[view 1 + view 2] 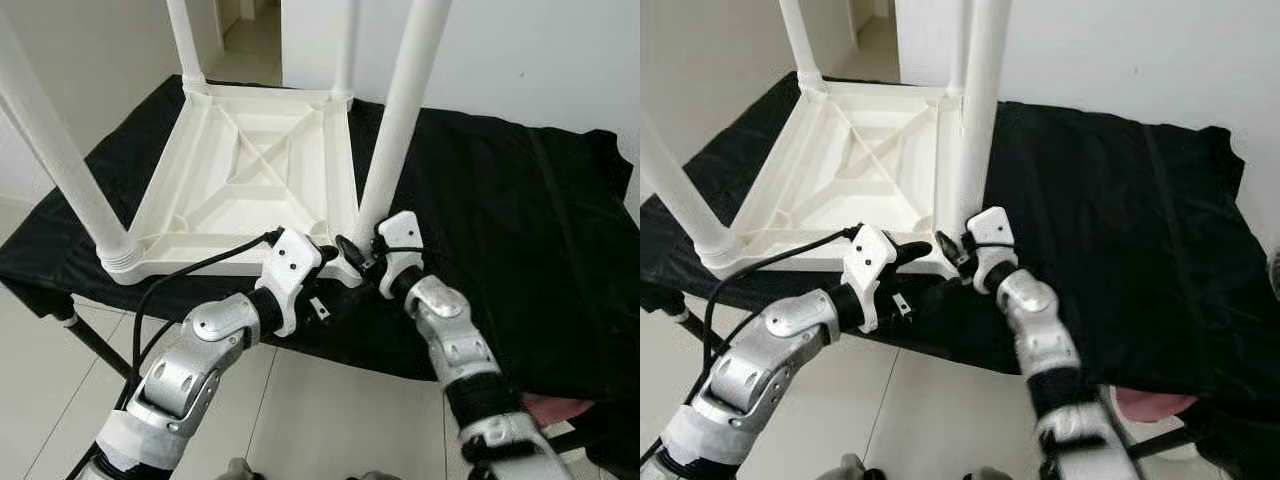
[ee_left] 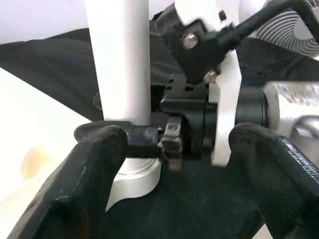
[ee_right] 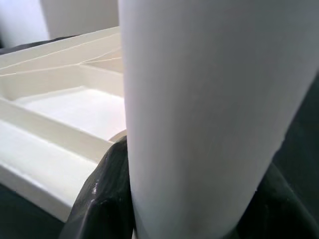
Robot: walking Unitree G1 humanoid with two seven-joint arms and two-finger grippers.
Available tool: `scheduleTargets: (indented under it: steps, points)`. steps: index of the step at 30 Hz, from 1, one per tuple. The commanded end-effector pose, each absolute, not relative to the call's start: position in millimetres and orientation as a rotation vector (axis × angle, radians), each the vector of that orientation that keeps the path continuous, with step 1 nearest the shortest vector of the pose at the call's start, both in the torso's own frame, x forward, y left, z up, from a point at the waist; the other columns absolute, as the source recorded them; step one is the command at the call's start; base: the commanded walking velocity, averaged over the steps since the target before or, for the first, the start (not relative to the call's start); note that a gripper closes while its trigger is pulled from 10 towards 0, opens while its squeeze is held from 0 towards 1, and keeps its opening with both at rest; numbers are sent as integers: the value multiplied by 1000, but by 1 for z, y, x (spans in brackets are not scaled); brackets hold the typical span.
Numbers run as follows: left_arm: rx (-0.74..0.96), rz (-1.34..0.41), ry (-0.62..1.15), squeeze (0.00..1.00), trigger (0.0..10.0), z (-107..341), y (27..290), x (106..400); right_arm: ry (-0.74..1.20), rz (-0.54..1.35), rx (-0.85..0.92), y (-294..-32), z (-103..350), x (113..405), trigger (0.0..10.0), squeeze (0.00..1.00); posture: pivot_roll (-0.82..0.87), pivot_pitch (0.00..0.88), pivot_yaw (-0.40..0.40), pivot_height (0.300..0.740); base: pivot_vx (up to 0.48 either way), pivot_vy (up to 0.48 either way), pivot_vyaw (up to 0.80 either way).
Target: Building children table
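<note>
A white plastic children's table (image 1: pixel 240 165) lies upside down on a black cloth. Its legs stand upward. The near-right leg (image 1: pixel 400 110) rises from the corner closest to me. My right gripper (image 1: pixel 362 247) is shut around the base of that leg, and in the right wrist view the leg (image 3: pixel 209 109) sits between the black fingers (image 3: pixel 104 194). My left gripper (image 1: pixel 325 278) hovers open just left of that corner, at the table's front rim. In the left wrist view its two fingertips (image 2: pixel 99 149) stand wide apart, with the leg (image 2: pixel 119 59) ahead of them.
The black cloth (image 1: pixel 520 220) covers a work table whose front edge runs just under my wrists. Three other legs stand at near left (image 1: pixel 60 160), far left (image 1: pixel 185 40) and far right (image 1: pixel 345 50). A black cable (image 1: pixel 170 285) trails from my left arm. Tiled floor (image 1: pixel 300 400) lies below.
</note>
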State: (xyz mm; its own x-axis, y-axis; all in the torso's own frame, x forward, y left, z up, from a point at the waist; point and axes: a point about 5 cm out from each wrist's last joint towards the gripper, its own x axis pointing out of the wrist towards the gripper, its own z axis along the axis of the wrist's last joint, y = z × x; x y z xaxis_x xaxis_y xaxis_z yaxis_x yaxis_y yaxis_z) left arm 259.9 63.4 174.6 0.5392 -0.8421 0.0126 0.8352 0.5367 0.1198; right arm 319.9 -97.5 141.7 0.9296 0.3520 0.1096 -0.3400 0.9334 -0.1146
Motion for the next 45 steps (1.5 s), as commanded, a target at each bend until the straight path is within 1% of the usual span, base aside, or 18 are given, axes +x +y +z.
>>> scheduleTargets:
  steps: [1, 2, 4, 8, 11, 12, 14, 15, 20, 21, 24, 25, 28, 29, 31, 32, 36, 45]
  points:
    - [105, -1036, -51, 0, 10000, 170, 63, 257, -142, 225, -100, -105, 146, 320, 10000, 0, -88, 50, -1, 740, 0, 0, 0]
    - [105, -1036, -51, 0, 10000, 170, 63, 257, -142, 225, -100, -105, 146, 320, 10000, 0, -88, 50, -1, 740, 0, 0, 0]
    - [105, -1036, -55, 0, 10000, 171, 62, 257, -131, 110, -68, -101, 145, 316, 10000, 0, -88, 50, -1, 740, 0, 0, 0]
    - [103, -1033, -60, 0, 10000, 171, 61, 257, -120, 137, -42, -89, 145, 310, 10000, 0, -84, 40, -8, 740, 0, 0, 0]
    - [104, -1035, -61, 0, 10000, 171, 61, 257, -118, 132, -39, -90, 148, 309, 10000, 0, -86, 35, -10, 740, 0, 0, 0]
    - [105, -1036, -62, 0, 10000, 171, 61, 257, -117, 119, -45, -93, 149, 308, 10000, 804, -86, 35, -10, 740, 0, 0, 0]
    - [107, -1038, -62, 0, 10000, 171, 61, 257, -116, 108, -50, -94, 150, 307, 10000, 804, -86, 35, -10, 740, 0, 0, 0]
    - [108, -1037, -63, 0, 10000, 172, 61, 257, -116, 105, -47, -95, 151, 306, 10000, 1000, -82, 28, -11, 740, 0, 0, 0]
    - [110, -1032, -63, 0, 10000, 171, 63, 256, -115, 136, 3, -101, 154, 310, 10000, 1000, -80, 23, -14, 740, 0, 0, 0]
    - [111, -1031, -62, 0, 10000, 171, 63, 256, -101, 202, 19, -102, 153, 310, 10000, 863, -80, 23, -14, 740, 0, 0, 0]
    - [110, -1030, -62, 0, 10000, 170, 63, 256, -91, 249, 28, -102, 152, 310, 10000, 863, -80, 23, -14, 740, 0, 0, 0]
    - [110, -1031, -61, 0, 10000, 170, 63, 255, -80, 313, 23, -106, 150, 310, 10000, 0, -80, 23, -14, 740, 0, 0, 0]
    - [111, -1032, -61, 0, 10000, 170, 63, 255, -73, 377, -9, -111, 147, 309, 10000, 0, -83, 17, -15, 740, 0, 0, 0]
    - [112, -1033, -61, 0, 10000, 170, 63, 255, -70, 451, -41, -116, 145, 308, 10000, 0, -83, 17, -15, 740, 0, 0, 0]
    - [112, -1033, -61, 0, 10000, 170, 63, 255, -70, 451, -41, -116, 145, 308, 10000, 0, -83, 17, -15, 740, 0, 0, 0]
    - [113, -1035, -60, 0, 10000, 170, 63, 255, -63, 522, -75, -121, 142, 308, 10000, 0, -83, 15, -14, 740, 0, 0, 0]
    - [113, -1038, -60, 0, 10000, 171, 64, 255, -51, 629, -131, -132, 138, 311, 10000, 0, -81, 14, -11, 740, 0, 0, 0]
    - [113, -1039, -61, 0, 10000, 172, 64, 255, -31, 763, -206, -140, 136, 325, 10000, 0, -75, 11, -6, 740, 0, 0, 0]
